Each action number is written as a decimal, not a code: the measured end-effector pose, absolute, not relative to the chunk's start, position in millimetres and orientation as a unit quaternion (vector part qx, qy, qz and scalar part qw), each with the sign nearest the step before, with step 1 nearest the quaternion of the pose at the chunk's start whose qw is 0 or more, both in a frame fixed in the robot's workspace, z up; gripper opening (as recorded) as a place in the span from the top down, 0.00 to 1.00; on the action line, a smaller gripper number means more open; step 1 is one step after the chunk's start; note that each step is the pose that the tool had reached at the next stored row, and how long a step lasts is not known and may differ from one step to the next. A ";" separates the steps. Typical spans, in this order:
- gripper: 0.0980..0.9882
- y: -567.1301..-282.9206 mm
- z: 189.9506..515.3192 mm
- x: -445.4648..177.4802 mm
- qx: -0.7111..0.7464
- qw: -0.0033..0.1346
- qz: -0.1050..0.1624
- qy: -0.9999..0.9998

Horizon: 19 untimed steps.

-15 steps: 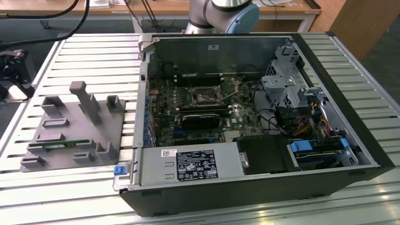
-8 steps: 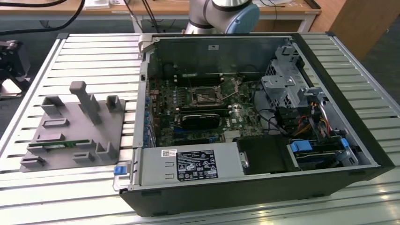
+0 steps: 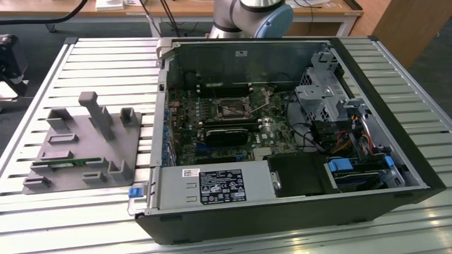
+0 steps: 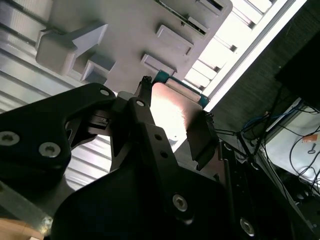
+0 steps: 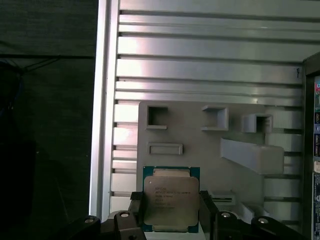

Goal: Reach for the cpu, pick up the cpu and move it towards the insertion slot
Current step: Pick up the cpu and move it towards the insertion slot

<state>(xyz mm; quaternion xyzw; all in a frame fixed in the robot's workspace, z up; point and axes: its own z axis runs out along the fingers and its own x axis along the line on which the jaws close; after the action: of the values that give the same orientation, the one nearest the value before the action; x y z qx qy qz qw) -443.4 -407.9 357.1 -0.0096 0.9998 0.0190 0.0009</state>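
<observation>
In the first wrist view the gripper (image 5: 171, 212) is clamped on the cpu (image 5: 170, 199), with a finger (image 5: 207, 212) against each side edge. Behind it is the gray parts tray (image 5: 195, 137) on the slatted table (image 5: 200, 65). In the exterior view the insertion slot (image 3: 232, 109) sits inside the open computer case (image 3: 282, 225), well apart from the tray.

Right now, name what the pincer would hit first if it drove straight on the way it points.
Probably the grey fixture plate: the pincer, closed on the cpu, points at it, so the cpu would touch first. The gap between them is unclear.
</observation>
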 end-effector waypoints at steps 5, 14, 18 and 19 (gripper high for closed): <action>0.51 -407.1 367.2 -443.4 -0.010 0.001 0.018 1.000; 0.51 -406.6 378.9 -443.4 -0.010 0.001 0.018 1.000; 0.51 -406.6 382.8 -443.4 -0.010 0.001 0.018 1.000; 0.51 -406.5 383.9 -443.3 -0.010 0.001 0.018 1.000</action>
<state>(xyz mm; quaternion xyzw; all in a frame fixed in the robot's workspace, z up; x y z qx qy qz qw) -443.3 -406.5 383.9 -0.0096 0.9998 0.0175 0.0009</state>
